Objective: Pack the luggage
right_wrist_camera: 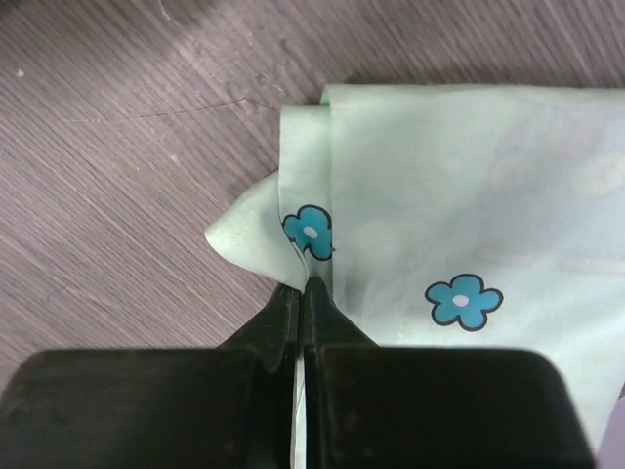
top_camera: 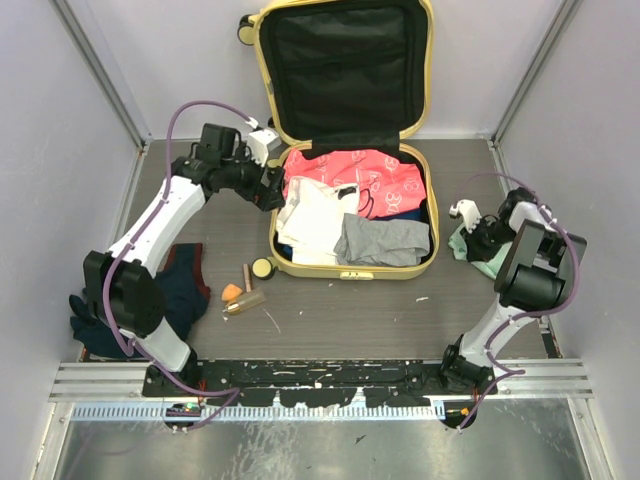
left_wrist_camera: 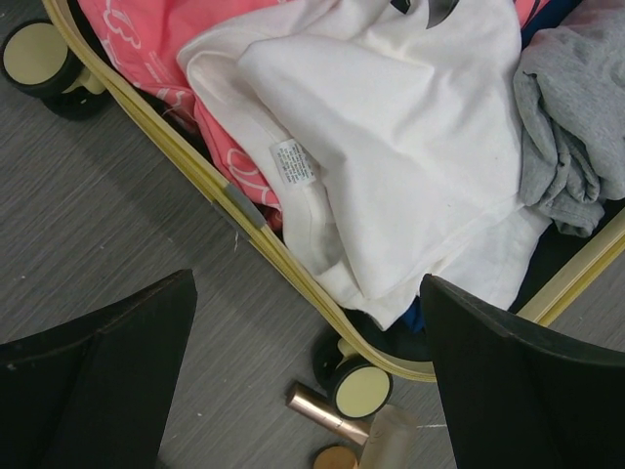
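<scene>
Smooth pale-yellow plastic shell on the luggage, matt black fabric lining, bench matt grey wood-grain, mint floral cloth thin and smooth, white shirt soft matt cloth

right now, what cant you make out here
Green floral cloth: mostly behind the right arm in top view; right wrist view crops it.
Luggage floor: buried under clothes, top and left wrist views.
Gold tube by the wheel: near left wrist view's bottom edge, too small from above.
</scene>
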Robot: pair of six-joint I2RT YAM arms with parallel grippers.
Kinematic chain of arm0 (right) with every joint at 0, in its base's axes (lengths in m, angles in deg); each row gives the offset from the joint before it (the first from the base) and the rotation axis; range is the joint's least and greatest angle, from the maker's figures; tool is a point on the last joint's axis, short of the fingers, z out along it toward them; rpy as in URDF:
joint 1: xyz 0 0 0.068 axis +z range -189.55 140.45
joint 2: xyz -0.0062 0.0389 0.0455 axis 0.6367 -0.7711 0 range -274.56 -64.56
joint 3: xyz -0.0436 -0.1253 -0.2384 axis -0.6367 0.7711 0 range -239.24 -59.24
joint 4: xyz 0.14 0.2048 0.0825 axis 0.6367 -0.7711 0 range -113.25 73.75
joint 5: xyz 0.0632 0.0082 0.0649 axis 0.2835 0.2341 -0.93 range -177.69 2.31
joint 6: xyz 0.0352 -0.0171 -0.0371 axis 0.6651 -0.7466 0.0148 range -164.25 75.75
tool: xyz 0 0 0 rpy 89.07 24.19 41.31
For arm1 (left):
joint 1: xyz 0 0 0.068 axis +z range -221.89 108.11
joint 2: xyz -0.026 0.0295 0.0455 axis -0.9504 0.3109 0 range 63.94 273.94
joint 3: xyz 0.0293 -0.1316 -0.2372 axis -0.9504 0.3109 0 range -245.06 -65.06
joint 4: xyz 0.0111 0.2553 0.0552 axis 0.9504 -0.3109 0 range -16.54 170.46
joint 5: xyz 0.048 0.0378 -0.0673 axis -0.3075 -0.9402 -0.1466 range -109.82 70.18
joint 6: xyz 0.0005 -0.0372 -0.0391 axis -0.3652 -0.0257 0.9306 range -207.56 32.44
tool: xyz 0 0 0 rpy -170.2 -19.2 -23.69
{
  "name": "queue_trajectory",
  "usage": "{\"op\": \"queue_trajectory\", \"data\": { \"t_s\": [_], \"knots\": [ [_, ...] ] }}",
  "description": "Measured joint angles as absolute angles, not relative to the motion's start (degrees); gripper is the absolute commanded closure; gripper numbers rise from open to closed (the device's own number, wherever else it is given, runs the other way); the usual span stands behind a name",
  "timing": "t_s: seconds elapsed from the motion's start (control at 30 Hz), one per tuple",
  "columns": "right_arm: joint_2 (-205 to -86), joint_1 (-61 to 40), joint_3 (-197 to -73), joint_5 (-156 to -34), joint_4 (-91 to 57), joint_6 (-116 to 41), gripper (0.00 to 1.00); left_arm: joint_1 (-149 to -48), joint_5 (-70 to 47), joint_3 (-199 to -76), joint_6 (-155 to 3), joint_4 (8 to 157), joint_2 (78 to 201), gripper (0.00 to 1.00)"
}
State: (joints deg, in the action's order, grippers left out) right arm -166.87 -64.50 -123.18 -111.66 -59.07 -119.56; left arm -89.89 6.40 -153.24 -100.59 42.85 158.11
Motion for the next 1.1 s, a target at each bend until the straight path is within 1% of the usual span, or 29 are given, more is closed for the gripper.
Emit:
{"op": "queue_trajectory", "data": {
  "t_s": [0.13,0.27,0.47,0.6,0.7,0.87,1.0,1.1],
  "knots": [
    [-168.3,-65.4,-129.3,-113.4,-65.5,-115.5,0.99,-89.2,6.5,-153.2,-100.1,42.9,158.1,0.02],
    [-167.2,-66.5,-139.0,-117.1,-71.9,-111.1,0.99,-88.6,6.5,-153.2,-99.9,43.1,158.1,0.02],
    [-162.4,-66.8,-150.4,-123.1,-76.6,-102.7,0.99,-87.6,7.0,-153.2,-98.7,43.6,158.1,0.02],
    [-160.9,-64.6,-156.5,-126.4,-76.7,-94.7,0.99,-86.4,7.3,-153.0,-97.5,44.3,158.0,0.02],
    [-160.6,-59.4,-159.7,-126.9,-75.3,-88.8,0.99,-85.5,7.4,-152.6,-96.9,44.6,158.0,0.02],
    [-161.4,-45.2,-165.5,-124.1,-69.9,-81.4,0.99,-84.0,7.5,-152.5,-95.4,44.7,157.9,0.02],
    [-165.2,-34.6,-172.1,-121.0,-65.8,-79.1,0.99,-82.6,7.4,-151.7,-94.3,45.1,157.4,0.02],
    [-168.6,-28.8,-173.7,-119.2,-63.1,-79.9,0.99,-81.4,7.1,-151.4,-92.7,45.5,157.4,0.02]
  ]
}}
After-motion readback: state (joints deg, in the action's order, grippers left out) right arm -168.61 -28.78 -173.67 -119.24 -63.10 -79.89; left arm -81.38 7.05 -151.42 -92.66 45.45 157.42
